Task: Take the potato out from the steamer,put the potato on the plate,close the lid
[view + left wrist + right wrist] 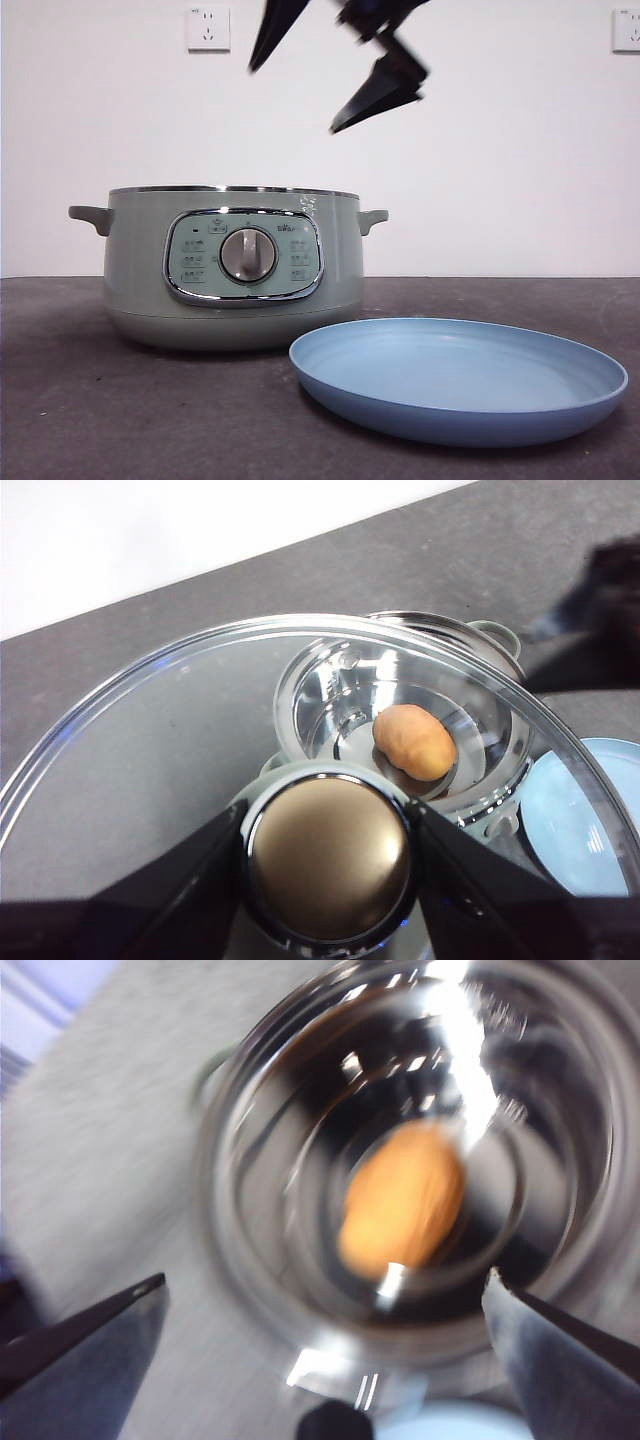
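one potato (400,1210) blurred in steamer (235,265); front view hides it.

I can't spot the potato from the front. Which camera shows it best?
The left wrist view: the potato lies sharp and whole inside the open steamer. The right wrist view also shows it, but blurred. In the front view the steamer's wall hides it completely.

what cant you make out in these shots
- Potato: hidden in the front view by the steamer wall; smeared by motion blur in the right wrist view.
- Lid: out of the front view, and cut off by the left wrist view's edges.
- Right claw: blurred.
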Tool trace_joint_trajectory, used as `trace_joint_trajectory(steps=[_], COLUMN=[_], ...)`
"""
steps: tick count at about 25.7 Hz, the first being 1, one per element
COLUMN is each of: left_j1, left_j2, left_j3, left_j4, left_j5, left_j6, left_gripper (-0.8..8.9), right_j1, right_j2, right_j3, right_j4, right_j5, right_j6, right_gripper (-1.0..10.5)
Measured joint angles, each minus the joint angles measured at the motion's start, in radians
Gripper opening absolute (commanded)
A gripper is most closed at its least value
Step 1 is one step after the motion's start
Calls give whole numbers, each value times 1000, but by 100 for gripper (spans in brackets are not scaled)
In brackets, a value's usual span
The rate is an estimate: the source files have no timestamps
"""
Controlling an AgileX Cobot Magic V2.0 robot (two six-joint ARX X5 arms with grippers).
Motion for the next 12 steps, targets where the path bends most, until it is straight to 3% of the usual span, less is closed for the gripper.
trace_joint_trajectory(steps=[5, 8, 12], left_j1=[0, 0, 0], left_j2=[-69, -76, -76], left_j3=[0, 0, 0], left_j4=[-25, -43, -63], left_j5=[-6, -6, -6], left_j6=[-20, -23, -23], left_gripper=[-9, -9, -9], right_j1=[60, 88, 98], right_j2=[263, 344, 382], right_j3=[219, 235, 235], right_j4=[-40, -33, -4], right_j5=[135, 216, 253], right_j6=[-1, -2, -1], right_gripper=[661, 660, 659])
